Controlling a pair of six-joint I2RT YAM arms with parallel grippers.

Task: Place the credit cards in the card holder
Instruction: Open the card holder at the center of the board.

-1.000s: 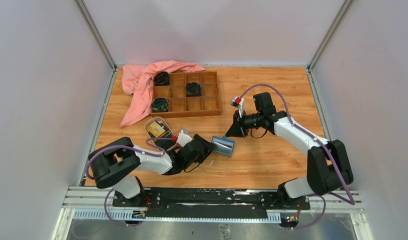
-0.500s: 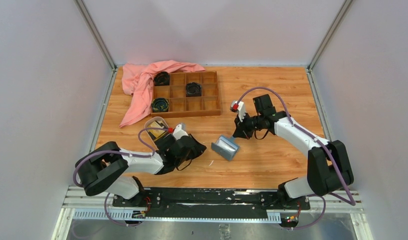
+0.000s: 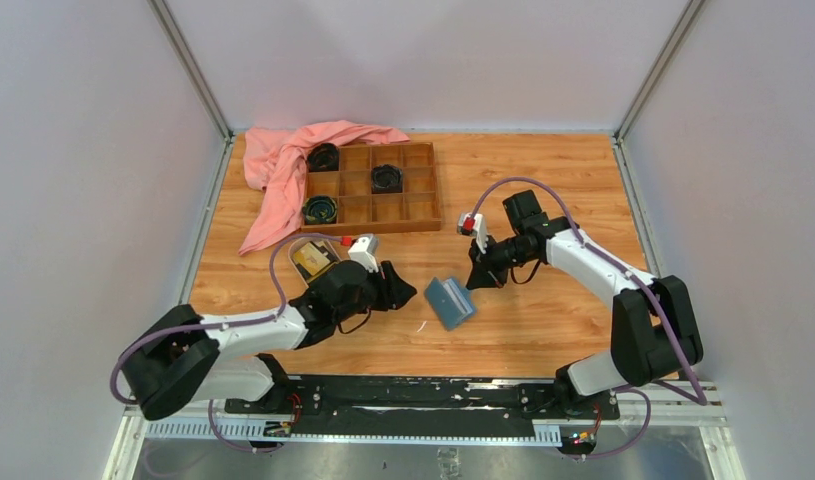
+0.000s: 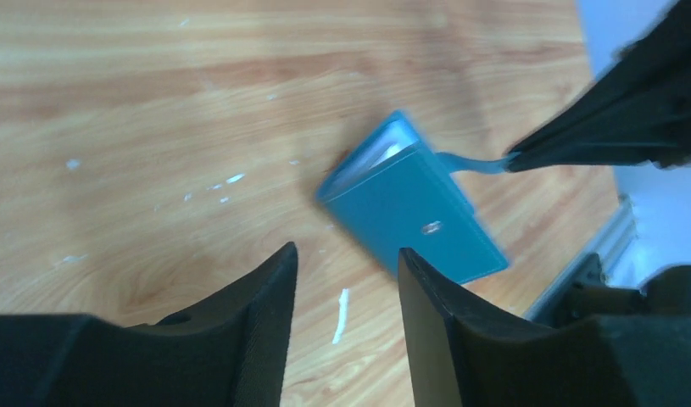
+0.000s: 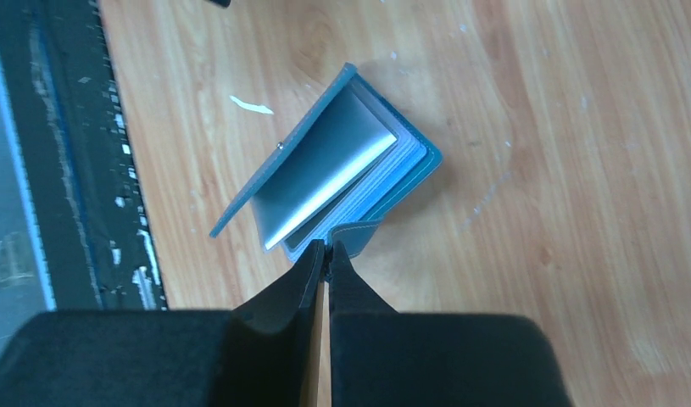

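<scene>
The card holder (image 3: pixel 450 302), a small blue wallet, hangs half open above the wood between my two grippers. My right gripper (image 5: pixel 328 247) is shut on its snap tab, and the right wrist view shows a pale grey sheet (image 5: pixel 325 165) between the covers; I cannot tell whether it is a card or a slot. My left gripper (image 4: pixel 348 259) stands open just left of the card holder (image 4: pixel 414 212), apart from it, with only bare table between its fingers. A yellow-gold credit card (image 3: pixel 309 259) lies in the clear oval dish (image 3: pixel 326 244) behind my left gripper (image 3: pixel 407 292).
A brown wooden compartment tray (image 3: pixel 423 190) with three dark round things stands at the back. A pink cloth (image 3: pixel 279 175) drapes over its left corner. A small white scrap (image 4: pixel 342 315) lies on the wood near the left fingers.
My left gripper has drawn back to the left off the card holder, its jaws narrower than a second ago. The right gripper has moved nearer with the tab, and the card holder has turned.
</scene>
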